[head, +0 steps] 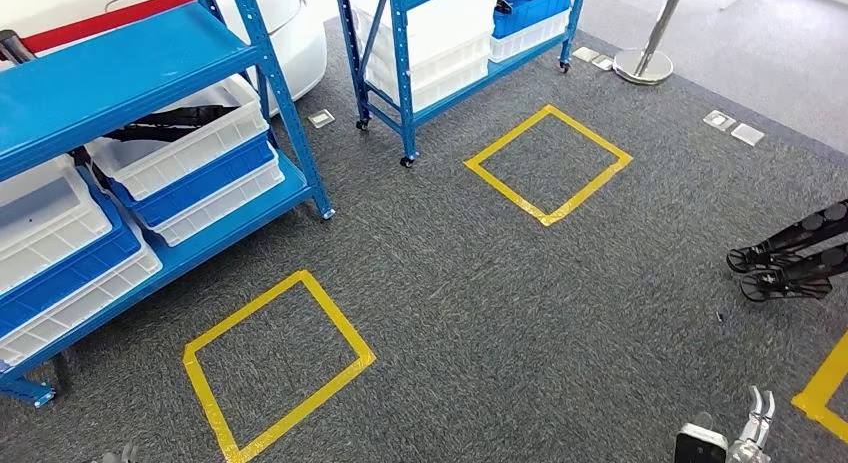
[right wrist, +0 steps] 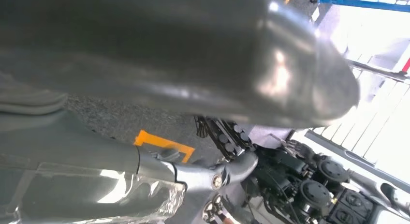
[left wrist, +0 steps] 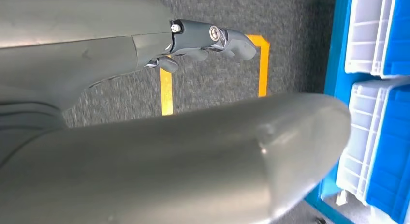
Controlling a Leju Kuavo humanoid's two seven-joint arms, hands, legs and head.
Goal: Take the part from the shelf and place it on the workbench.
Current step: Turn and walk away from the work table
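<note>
Dark part [head: 165, 118] in white bin [head: 215, 133] on blue shelf [head: 120, 63], left of view. Left robot hand [left wrist: 203, 40] over carpet beside yellow tape square [head: 278, 368], fingers loosely curled, holding nothing. Right robot hand [right wrist: 212, 178] low at right; grip state cannot be told.

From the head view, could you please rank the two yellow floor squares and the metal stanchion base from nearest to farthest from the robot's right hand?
From the right hand, at the bottom right:
1. Near yellow tape square, low and left of centre.
2. Far yellow tape square, further up, by the second blue shelf.
3. Stanchion base, top right.
</note>
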